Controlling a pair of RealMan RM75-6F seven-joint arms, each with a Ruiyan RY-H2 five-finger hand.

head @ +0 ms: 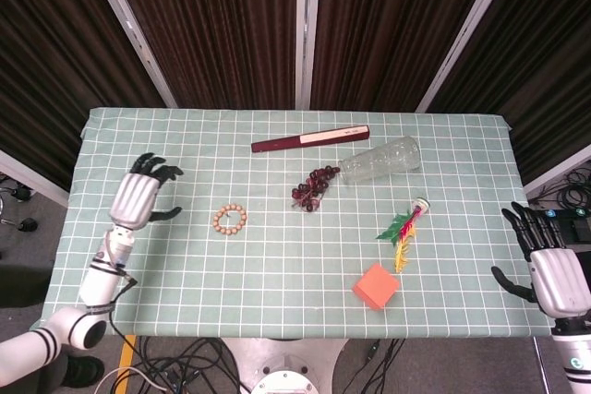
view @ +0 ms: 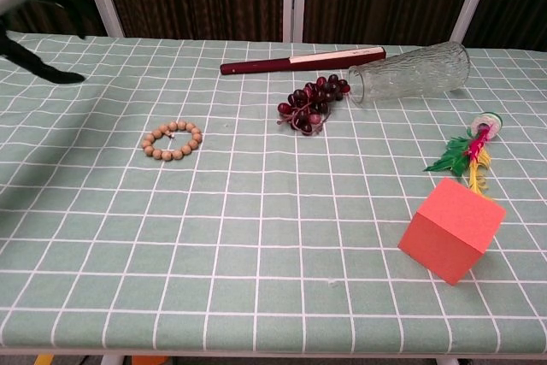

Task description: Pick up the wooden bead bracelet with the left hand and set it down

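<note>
The wooden bead bracelet [head: 230,220] lies flat on the table [head: 277,274] left of centre, released, while the left hand [head: 137,198] hovers beside it, fingers spread and empty.

- wooden bead bracelet [view: 173,140]: matt tan wood, smooth round beads
- tablecloth [view: 256,237]: green checked cloth, slightly wrinkled
- vase [view: 408,73]: clear textured glass
- grapes [view: 309,104]: glossy dark-red plastic look
- cube [view: 451,229]: matt orange, foam-like
- left hand [head: 138,197]: silvery shell, black fingers
</note>
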